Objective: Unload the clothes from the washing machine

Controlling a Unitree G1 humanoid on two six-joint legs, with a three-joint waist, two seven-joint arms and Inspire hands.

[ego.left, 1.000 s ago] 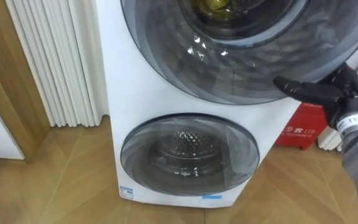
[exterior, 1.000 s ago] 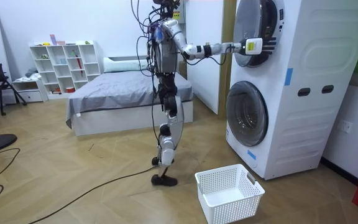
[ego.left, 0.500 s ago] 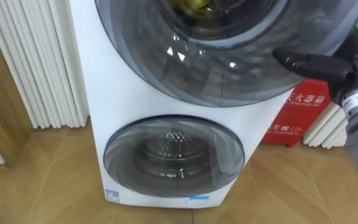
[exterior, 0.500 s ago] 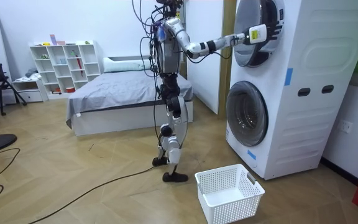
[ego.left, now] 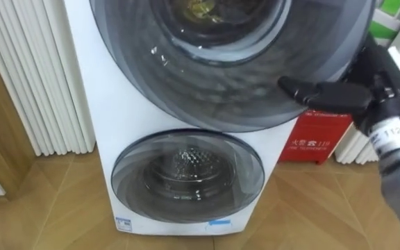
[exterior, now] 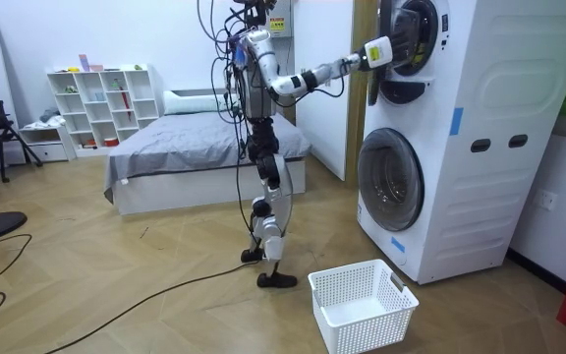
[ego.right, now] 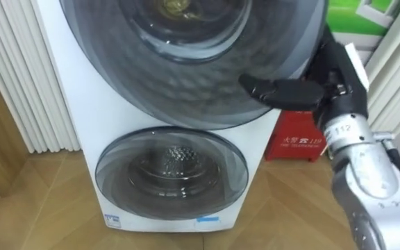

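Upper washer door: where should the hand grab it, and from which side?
The right-hand rim, coming from the robot's right. The upper door is a smooth domed disc with no handle showing, so its edge is the only purchase, and the right hand pinches it there, thumb across the glass.

Right robot hand (ego.left: 377, 94) has pulled back from the washing machine (exterior: 480, 128) front, going up and toward the room view's left, with the elbow more bent. Upper door (ego.left: 207, 90) came with it: it was near flush a second ago and is now swung out from the machine. One foot stepped slightly nearer the machine.
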